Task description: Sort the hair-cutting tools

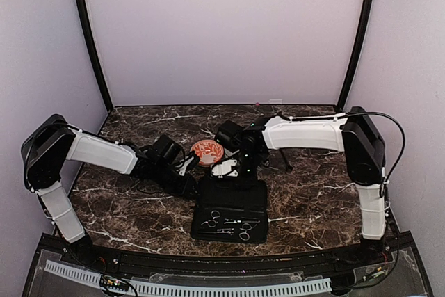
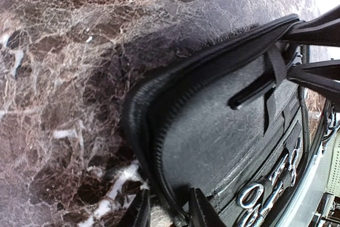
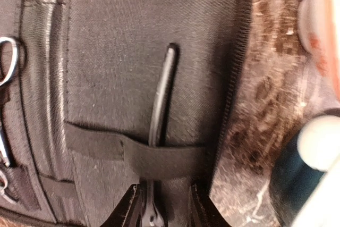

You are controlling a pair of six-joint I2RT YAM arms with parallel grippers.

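Comb stick (image 3: 163,89) — under strap (image 3: 106,144), end inside open right claw (image 3: 163,206)

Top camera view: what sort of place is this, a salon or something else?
Likely a robot test booth, not a salon: plain pale walls close in a marble-patterned table, a left arm and right arm are bolted at its near edge, and scissors lie in an open black case.
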